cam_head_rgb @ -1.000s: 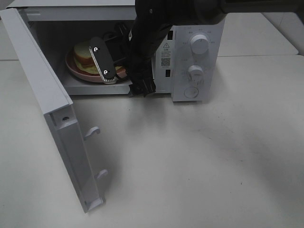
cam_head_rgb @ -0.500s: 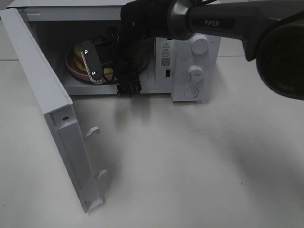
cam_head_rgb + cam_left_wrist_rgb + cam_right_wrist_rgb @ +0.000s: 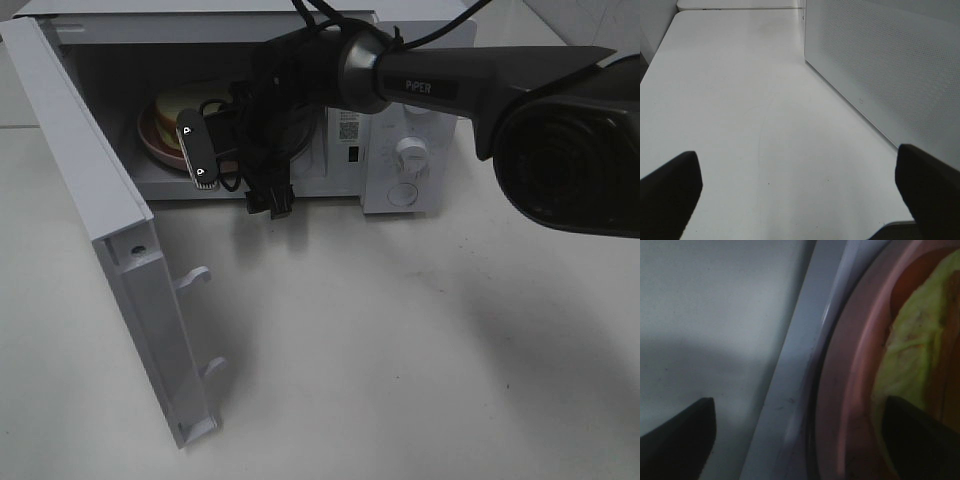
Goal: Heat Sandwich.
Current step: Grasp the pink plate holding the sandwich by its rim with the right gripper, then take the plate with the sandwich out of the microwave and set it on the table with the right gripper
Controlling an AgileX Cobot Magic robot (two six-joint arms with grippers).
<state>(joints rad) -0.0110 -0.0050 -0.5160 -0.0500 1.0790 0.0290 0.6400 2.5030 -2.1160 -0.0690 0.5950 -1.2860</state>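
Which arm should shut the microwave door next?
Left, likely. The door swings out on its side, and the left gripper is open and empty over bare table. The right gripper is at the plate inside.

Right arm link [image 3: 470,85]: I see a dark grey tube with white "PIPER" lettering along its side.
Arm joint collar [image 3: 358,68]: a black joint where the tube meets the black wrist section.
Nearest housing [image 3: 570,150]: a large, rounded black casing, blurred on my feed.
Cables [image 3: 330,15]: thin black leads looping over the wrist.
Right tool [image 3: 197,150]: a black body, and a flat black finger edged in pale grey with two small white marks on its face.
Connector block [image 3: 270,203]: a small black piece under the wrist.
Left tool [image 3: 800,185]: two matte black finger pads, plain, with no markings I can make out.
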